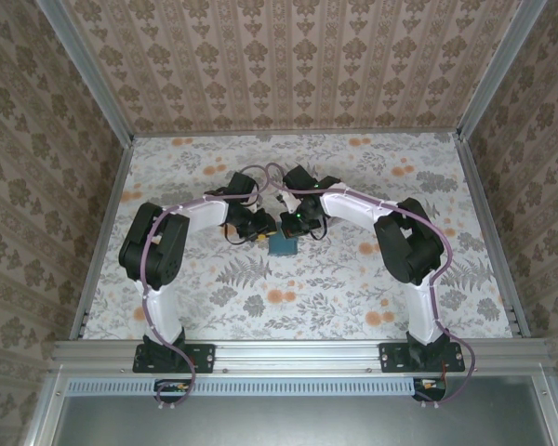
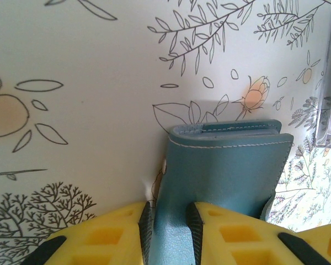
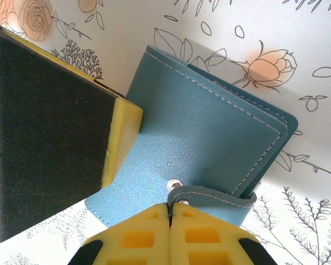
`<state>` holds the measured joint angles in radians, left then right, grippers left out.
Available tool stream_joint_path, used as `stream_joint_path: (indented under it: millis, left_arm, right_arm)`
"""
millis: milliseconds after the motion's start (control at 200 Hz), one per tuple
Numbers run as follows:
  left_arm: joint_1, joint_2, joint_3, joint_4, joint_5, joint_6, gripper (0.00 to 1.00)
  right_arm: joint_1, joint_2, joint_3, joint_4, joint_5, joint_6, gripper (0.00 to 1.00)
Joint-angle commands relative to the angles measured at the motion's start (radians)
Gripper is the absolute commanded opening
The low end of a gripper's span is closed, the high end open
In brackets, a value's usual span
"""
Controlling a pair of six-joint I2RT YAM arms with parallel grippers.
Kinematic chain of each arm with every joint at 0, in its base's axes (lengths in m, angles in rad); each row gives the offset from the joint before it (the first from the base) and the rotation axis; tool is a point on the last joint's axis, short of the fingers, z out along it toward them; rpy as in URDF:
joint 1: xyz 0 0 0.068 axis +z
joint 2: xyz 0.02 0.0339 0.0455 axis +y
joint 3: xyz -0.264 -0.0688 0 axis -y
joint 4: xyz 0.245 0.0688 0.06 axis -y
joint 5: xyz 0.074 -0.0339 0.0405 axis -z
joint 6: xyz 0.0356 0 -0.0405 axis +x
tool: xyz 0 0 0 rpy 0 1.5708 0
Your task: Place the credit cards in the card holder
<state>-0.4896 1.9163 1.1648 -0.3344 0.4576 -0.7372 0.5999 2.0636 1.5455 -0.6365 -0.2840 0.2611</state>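
Teal leather folding card holder (image 2: pixel 226 165), gripped by the left pincer (image 2: pixel 169 232); right pincer (image 3: pixel 170 216) pinches its snap strap (image 3: pixel 215 197). Tugging hard could slip either hold.

There was one small flat teal-blue stitched folding card holder (image 1: pixel 282 244), bearing one silver snap stud (image 3: pixel 177 183) and one strap (image 3: pixel 215 197). Two white-and-black jointed robot arms were counted — the left arm (image 1: pixel 158 243) and the right arm (image 1: pixel 411 243) — with two yellow-fingered grippers, the left gripper (image 2: pixel 169 223) and the right gripper (image 3: pixel 170 212)
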Motion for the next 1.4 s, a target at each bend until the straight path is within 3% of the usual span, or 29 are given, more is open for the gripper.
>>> stream_joint_path:
  millis: [0,665,1395]
  left_arm:
    - [-0.003,0.006,-0.014,-0.012,0.001,0.015,0.29]
    - [-0.009,0.014,-0.019,0.003,0.004,0.008,0.29]
    - [-0.009,0.016,-0.017,0.002,0.004,0.009,0.28]
  right_arm:
    - [-0.005,0.024,0.016,-0.037,0.021,-0.011,0.06]
    - [0.0,0.073,0.043,-0.012,-0.022,0.002,0.06]
    - [0.02,0.139,0.001,-0.049,0.046,-0.008,0.06]
